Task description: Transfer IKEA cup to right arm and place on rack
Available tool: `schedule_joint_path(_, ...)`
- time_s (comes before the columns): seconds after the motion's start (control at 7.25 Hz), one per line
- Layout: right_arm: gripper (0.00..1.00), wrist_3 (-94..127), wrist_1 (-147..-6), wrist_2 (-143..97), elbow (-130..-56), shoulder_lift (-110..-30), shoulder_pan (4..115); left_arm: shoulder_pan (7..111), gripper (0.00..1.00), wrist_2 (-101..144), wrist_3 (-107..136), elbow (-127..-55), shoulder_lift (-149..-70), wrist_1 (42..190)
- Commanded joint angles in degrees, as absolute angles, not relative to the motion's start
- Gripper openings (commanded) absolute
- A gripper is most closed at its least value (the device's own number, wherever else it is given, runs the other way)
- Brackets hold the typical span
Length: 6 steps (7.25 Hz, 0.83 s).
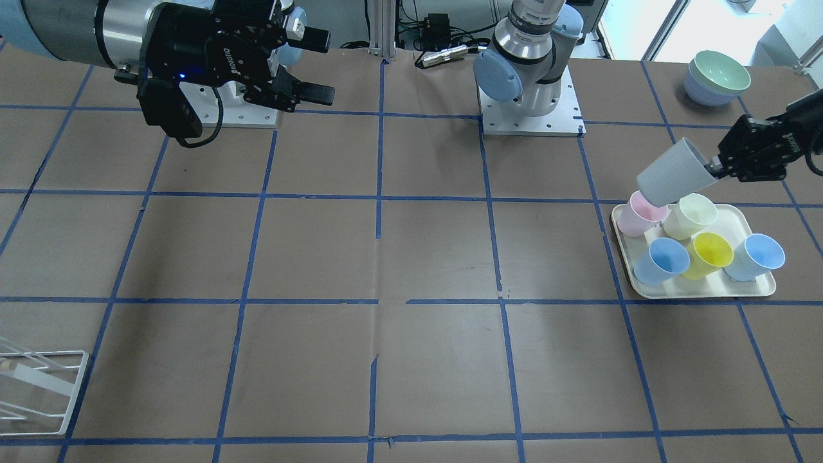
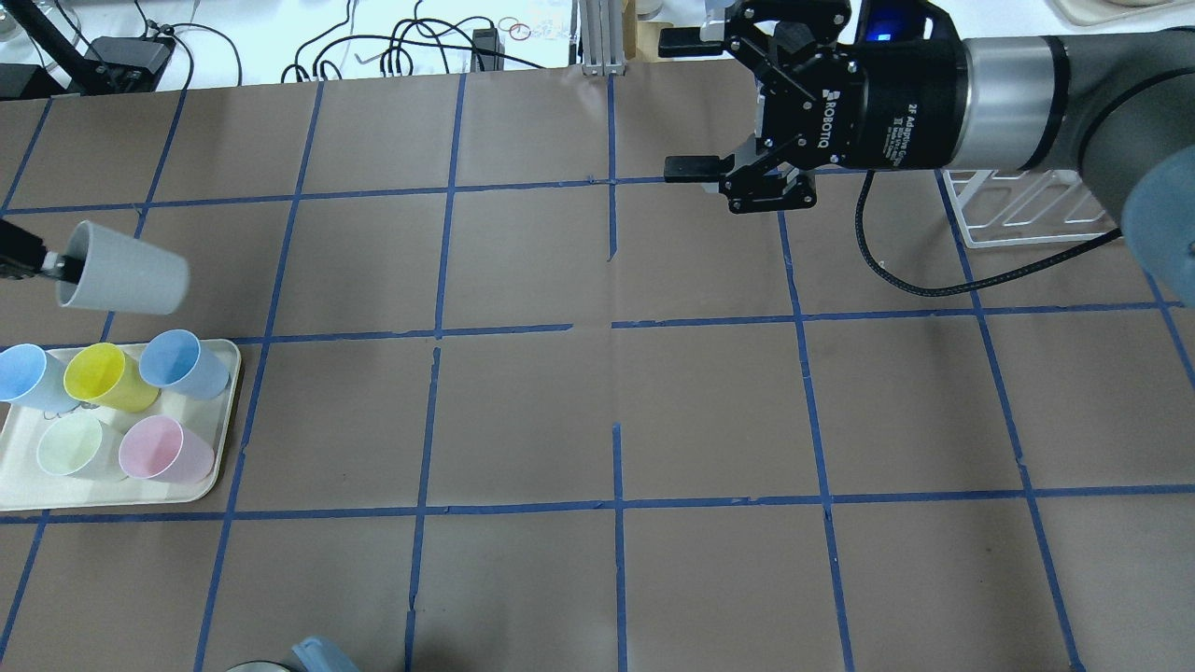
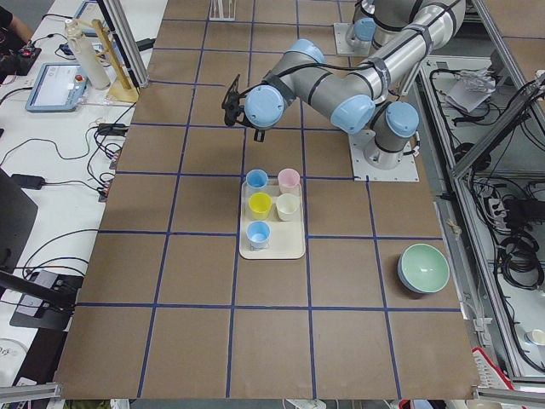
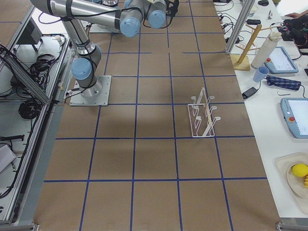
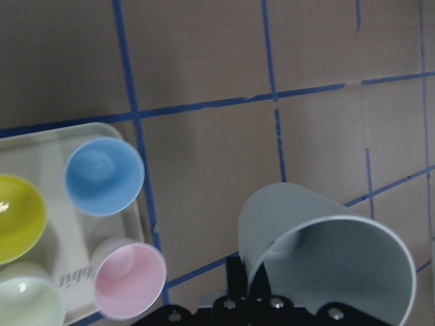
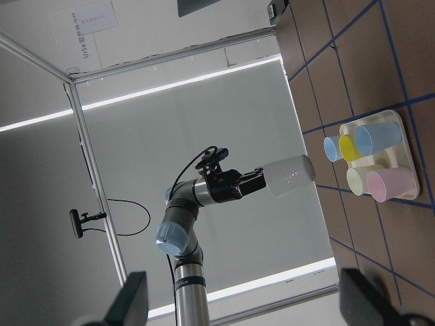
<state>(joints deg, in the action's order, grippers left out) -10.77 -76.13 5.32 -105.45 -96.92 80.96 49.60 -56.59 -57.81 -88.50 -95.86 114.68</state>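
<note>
The IKEA cup (image 1: 675,172) is a pale grey tumbler held on its side in the air, high above the table near the tray. My left gripper (image 1: 710,168) is shut on its rim. The cup also shows in the overhead view (image 2: 121,273), the left wrist view (image 5: 326,251) and the right wrist view (image 6: 289,176). My right gripper (image 1: 315,67) is open and empty, high over the table's far side from the cup (image 2: 686,105). The white wire rack (image 1: 38,386) stands on the right arm's side (image 4: 203,114).
A cream tray (image 1: 707,290) holds pink, pale green (image 1: 689,216), yellow (image 1: 708,254) and two light blue cups (image 1: 662,260). Stacked bowls (image 1: 717,77) sit beyond the tray near the left arm. Brown paper with a blue tape grid covers the table.
</note>
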Motion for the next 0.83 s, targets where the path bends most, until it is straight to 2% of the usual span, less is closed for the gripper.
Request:
schedule_joint_path(0.0,1.00,-13.3,-75.9,-1.1,-105.5,-95.2,81.0,58.1,0.00,-40.2,-50.0,-90.5,-94.8,119.7)
schedule_joint_path(0.28,1.00,-13.4,-75.9,-2.4,-105.5,-94.7,81.7,63.1,0.00,-28.7,-48.7,-92.3,-93.1,129.9)
schedule_joint_path(0.69,1.00,-18.9,-75.5,-2.3,-105.6,-91.9,82.2,68.9,0.00,-23.6,-48.6,-92.5,-91.9,132.4)
